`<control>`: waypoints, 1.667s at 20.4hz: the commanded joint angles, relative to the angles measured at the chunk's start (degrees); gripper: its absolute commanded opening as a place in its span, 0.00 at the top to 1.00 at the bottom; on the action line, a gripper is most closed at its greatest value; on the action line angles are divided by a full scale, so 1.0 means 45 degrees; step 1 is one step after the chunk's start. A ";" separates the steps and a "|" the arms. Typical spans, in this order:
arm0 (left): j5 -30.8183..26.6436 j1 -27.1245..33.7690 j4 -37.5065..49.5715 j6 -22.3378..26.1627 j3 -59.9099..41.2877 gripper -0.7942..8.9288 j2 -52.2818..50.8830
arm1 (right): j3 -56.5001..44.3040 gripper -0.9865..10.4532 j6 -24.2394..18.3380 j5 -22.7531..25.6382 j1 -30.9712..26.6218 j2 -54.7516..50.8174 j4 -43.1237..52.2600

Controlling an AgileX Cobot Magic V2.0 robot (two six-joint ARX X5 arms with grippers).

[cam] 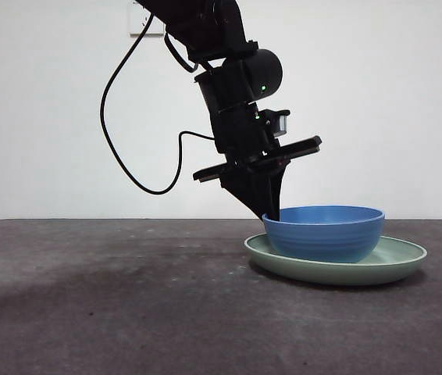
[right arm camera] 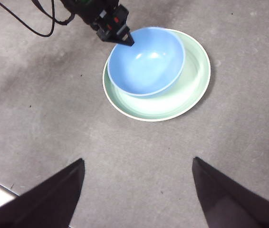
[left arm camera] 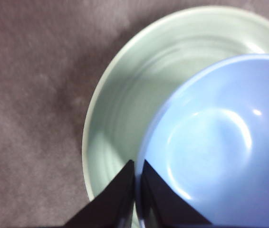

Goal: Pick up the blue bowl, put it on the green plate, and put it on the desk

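My left claw (left arm camera: 137, 190) pinches the bowl (left arm camera: 220, 142) rim, jaws nearly together; bowl sits in plate (left arm camera: 125, 104) (toward its 10 o'clock). Right claw (right arm camera: 137, 190) hangs spread wide.

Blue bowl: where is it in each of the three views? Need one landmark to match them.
Front view: blue bowl right of centre, sitting in the green plate.
Left wrist view: fills the lower right, left gripper shut on its rim.
Right wrist view: upper centre, off-centre in the plate; right gripper open, apart.
Shared landmark: the plate's pale rim.
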 commanded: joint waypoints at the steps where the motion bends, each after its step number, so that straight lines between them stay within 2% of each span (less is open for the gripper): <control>1: -0.0019 -0.0214 0.0151 0.0248 0.0418 0.88 0.0442 | 0.0238 0.60 0.0092 0.0044 0.0044 0.0073 0.0044; 2: -0.0019 -0.0214 0.0194 0.0248 0.0418 0.87 0.0437 | 0.0238 0.60 0.0087 0.0044 0.0044 0.0073 0.0044; 5: -0.0015 -0.0238 0.0248 0.0233 0.0418 0.70 0.0437 | 0.0238 0.60 0.0083 0.0044 0.0044 0.0073 0.0044; 6: -0.0010 -0.0253 0.0325 0.0233 0.0418 0.68 0.0437 | 0.0238 0.60 0.0078 0.0044 0.0044 0.0073 0.0049; 14: 0.0000 0.0107 0.0039 0.0175 0.0899 0.66 -0.0588 | 0.0238 0.60 -0.0010 0.0049 0.0044 0.0087 0.0058; 24: 0.0102 0.1661 -0.0729 0.0282 0.0889 0.66 -0.5270 | 0.0233 0.60 -0.0063 0.0049 0.0044 0.0102 0.0335; 28: 0.0209 0.2516 -0.2152 0.0971 0.0510 0.66 -0.7189 | 0.0233 0.60 -0.0063 0.0049 0.0044 0.0102 0.0481; 31: 0.1506 0.3211 -0.2540 0.1263 -0.0301 0.66 -0.8772 | 0.0233 0.60 -0.0063 0.0049 0.0044 0.0102 0.0568; 34: 0.2438 0.3657 -0.2322 0.1744 -0.2448 0.66 -1.0744 | 0.0233 0.60 -0.0063 0.0049 0.0044 0.0102 0.0578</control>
